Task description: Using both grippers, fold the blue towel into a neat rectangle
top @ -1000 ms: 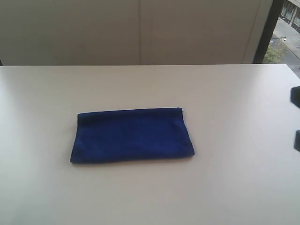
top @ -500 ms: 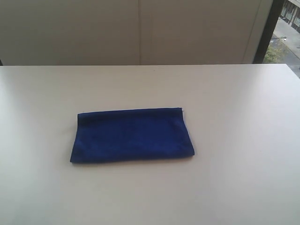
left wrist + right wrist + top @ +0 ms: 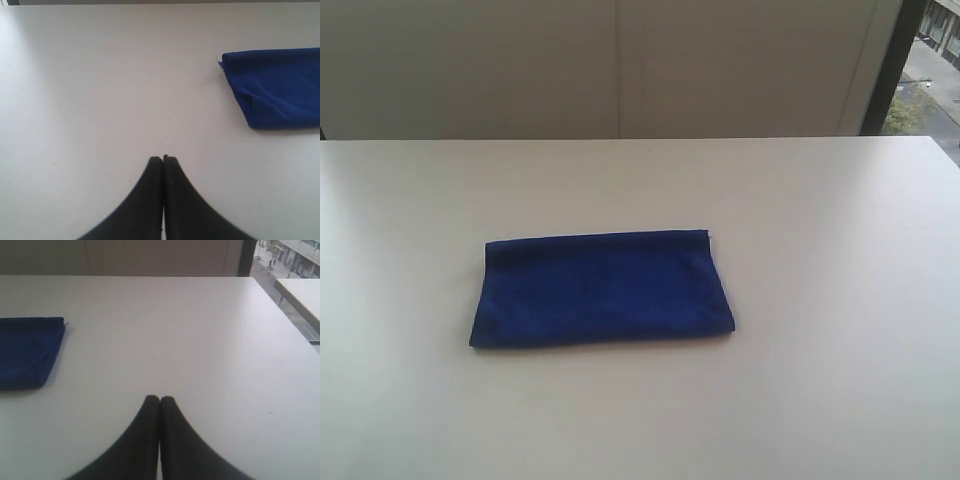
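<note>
Blue towel [image 3: 602, 290] lies flat near the middle of the white table [image 3: 840, 200], doubled over into a long rectangle, long sides running across the exterior view. Far edge straight. Near corners a bit rounded, left short end slightly skewed. Small pale speck at the far right corner, possibly a loose thread, too small to be sure. Judged as terry cloth: soft, light, limp. It should sag and drape once lifted, and the stacked layers may slide apart if only the top one is caught. Best hold, as I read it: the two corners of one short end, pinched through every layer at the hem, one corner per arm, lifted together. The left wrist view shows a shallow tuck at the short end facing that arm, so layers there sit unevenly. Left gripper [image 3: 163, 159]: fingers pressed together, nothing between them, over bare table well apart from the towel. Right gripper [image 3: 159, 399]: same, fingers together and empty, towel well off to one side. Neither arm appears in the exterior view.
</note>
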